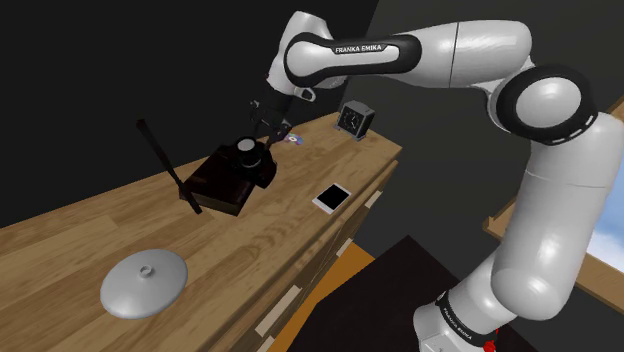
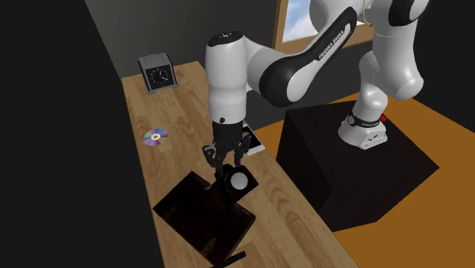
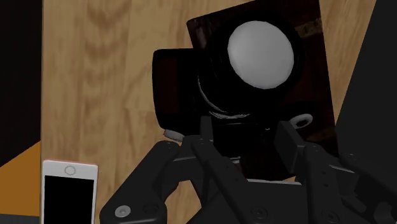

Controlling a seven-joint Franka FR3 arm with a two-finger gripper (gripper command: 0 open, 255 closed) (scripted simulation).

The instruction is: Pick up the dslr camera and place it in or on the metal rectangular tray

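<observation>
Wooden dresser top (image 1: 70,235). Directly on it: dark rectangular tray (image 1: 212,187) mid-surface; grey round lid (image 1: 144,282) well apart, toward shoulder view's lower left; white phone (image 1: 331,197) near stand-side edge; small clock (image 1: 354,118) at far end; disc (image 2: 156,137) between clock and tray.

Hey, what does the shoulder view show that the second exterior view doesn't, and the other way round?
Shoulder view, not the second exterior: the grey lid lying near that view's lower left. Second exterior view, not the shoulder: the pale round front of the lens. Both: the gripper clasping the camera over the dark tray, plus the clock and the phone.
</observation>
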